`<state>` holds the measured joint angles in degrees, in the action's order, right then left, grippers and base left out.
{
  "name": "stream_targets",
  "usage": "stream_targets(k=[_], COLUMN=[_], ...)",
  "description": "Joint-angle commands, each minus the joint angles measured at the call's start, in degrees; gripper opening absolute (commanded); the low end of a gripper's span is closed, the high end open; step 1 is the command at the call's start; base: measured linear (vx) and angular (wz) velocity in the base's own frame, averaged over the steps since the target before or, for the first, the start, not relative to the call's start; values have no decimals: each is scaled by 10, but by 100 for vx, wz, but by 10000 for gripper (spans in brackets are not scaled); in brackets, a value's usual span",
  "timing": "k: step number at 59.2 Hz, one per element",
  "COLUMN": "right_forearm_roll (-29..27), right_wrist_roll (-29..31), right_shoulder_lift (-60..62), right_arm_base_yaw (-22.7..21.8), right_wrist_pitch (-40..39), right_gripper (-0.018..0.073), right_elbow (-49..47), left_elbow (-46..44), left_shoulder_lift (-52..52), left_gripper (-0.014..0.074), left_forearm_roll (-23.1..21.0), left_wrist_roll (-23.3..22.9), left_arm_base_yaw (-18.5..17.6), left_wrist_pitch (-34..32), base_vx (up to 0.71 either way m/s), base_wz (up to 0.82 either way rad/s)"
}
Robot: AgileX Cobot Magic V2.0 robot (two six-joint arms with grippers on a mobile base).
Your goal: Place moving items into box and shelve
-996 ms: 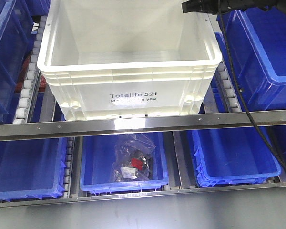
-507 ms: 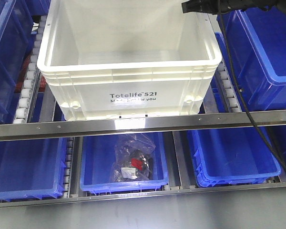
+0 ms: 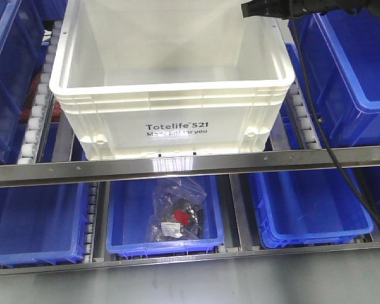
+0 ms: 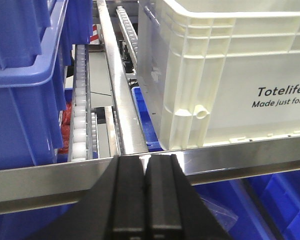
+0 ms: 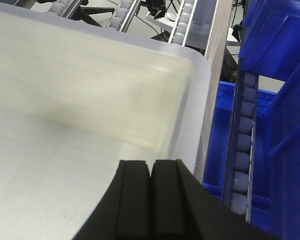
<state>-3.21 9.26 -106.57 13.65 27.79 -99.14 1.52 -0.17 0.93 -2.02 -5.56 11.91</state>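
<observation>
The box (image 3: 171, 95) sits on the roller shelf (image 3: 35, 120) at upper centre, bins (image 3: 348, 69) flanking it. Below the rail (image 3: 190, 166), a middle bin (image 3: 164, 218) holds a bag (image 3: 177, 212).

Bright, even light is cast from above. The white box (image 3: 171, 82) is overexposed along its rim and lower front, where its print is partly washed out by glare. A bright reflection is seen on the steel rail (image 3: 177, 164). In the right wrist view the crate interior is rendered soft and hazy.
</observation>
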Motion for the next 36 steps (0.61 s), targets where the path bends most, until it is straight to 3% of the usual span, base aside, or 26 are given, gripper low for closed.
stream_targets(k=[1,17,36], right_forearm_roll=[1,1,1], right_wrist_roll=[2,2,2], right_shoulder_lift=[33,33,33], right_arm_base_yaw=[1,1,1], right_wrist_pitch=[-41,-41,-39], right_gripper=[-8,-8,-8], right_elbow=[-20,-20,-20], left_elbow=[-5,-5,-6], left_shoulder_lift=[9,9,9], left_gripper=[-6,-6,-6], left_forearm_roll=[-9,-9,-9], left_wrist_roll=[6,6,5], left_arm_base_yaw=[-1,-1,-1], left_wrist_pitch=[-55,-101,-102], base_vx=[0,0,0], base_wz=[0,0,0])
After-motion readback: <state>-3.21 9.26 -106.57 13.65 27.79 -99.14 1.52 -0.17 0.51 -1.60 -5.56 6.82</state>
